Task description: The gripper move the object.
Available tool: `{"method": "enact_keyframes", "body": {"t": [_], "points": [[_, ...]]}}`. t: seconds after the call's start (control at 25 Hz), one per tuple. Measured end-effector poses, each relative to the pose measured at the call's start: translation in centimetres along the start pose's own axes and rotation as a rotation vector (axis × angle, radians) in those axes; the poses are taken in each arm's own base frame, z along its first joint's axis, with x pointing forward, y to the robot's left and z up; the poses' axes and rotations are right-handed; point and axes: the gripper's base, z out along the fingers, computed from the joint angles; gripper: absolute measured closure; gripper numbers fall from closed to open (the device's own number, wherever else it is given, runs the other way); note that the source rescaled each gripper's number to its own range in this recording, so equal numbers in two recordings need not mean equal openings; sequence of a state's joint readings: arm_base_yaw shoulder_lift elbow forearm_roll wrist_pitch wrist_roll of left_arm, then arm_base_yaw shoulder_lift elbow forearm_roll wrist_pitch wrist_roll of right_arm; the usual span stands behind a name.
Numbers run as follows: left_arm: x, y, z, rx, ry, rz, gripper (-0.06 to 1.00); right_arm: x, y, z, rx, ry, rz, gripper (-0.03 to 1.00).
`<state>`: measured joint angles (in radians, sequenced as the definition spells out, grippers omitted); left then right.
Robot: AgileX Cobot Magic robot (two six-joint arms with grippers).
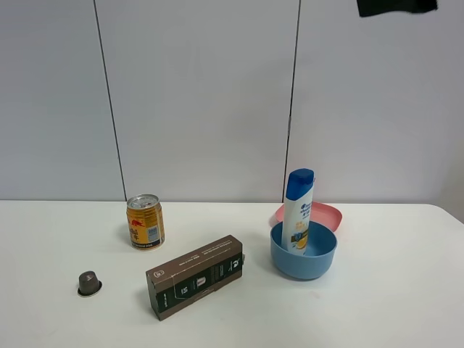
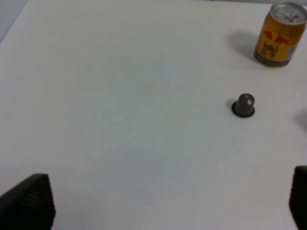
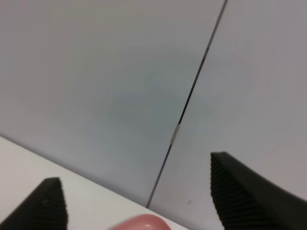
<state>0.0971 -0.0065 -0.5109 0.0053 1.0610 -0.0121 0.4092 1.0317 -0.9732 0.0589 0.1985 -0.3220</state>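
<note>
The white shampoo bottle [image 1: 298, 210] with a blue cap and a yellow-orange label stands upright inside a blue bowl [image 1: 319, 262] right of the table's middle. It does not show in either wrist view. My right gripper [image 3: 136, 177] is open and empty, high up, facing the grey wall. Only a black part of that arm [image 1: 397, 6] shows at the top edge of the exterior view, above and to the right of the bottle. My left gripper [image 2: 170, 175] is open and empty over bare table, left of the can. It is outside the exterior view.
A gold-and-red can [image 1: 145, 222] [image 2: 279, 34] stands at the back left. A dark capsule [image 1: 89, 283] [image 2: 243, 105] sits in front of it. A long dark brown box [image 1: 196, 277] lies in the middle. A pink plate [image 1: 328, 212] [image 3: 141, 223] lies behind the bowl.
</note>
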Motion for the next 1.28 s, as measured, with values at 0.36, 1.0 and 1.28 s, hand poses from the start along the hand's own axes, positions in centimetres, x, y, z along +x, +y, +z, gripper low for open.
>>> {"method": "enact_keyframes", "body": {"t": [0.36,1.0,1.28], "points": [[0.0,0.0,0.0,0.0,0.0,0.0,-0.06,-2.8,-1.9,-5.3,0.09,0.155,-0.004,0.46],[0.0,0.0,0.0,0.0,0.0,0.0,-0.06,-0.1,-3.3,-9.9,0.262,0.547,0.052,0.2],[0.0,0.0,0.0,0.0,0.0,0.0,-0.06,2.3,-0.3,-9.4,-0.004,0.618,0.144,0.2]]}}
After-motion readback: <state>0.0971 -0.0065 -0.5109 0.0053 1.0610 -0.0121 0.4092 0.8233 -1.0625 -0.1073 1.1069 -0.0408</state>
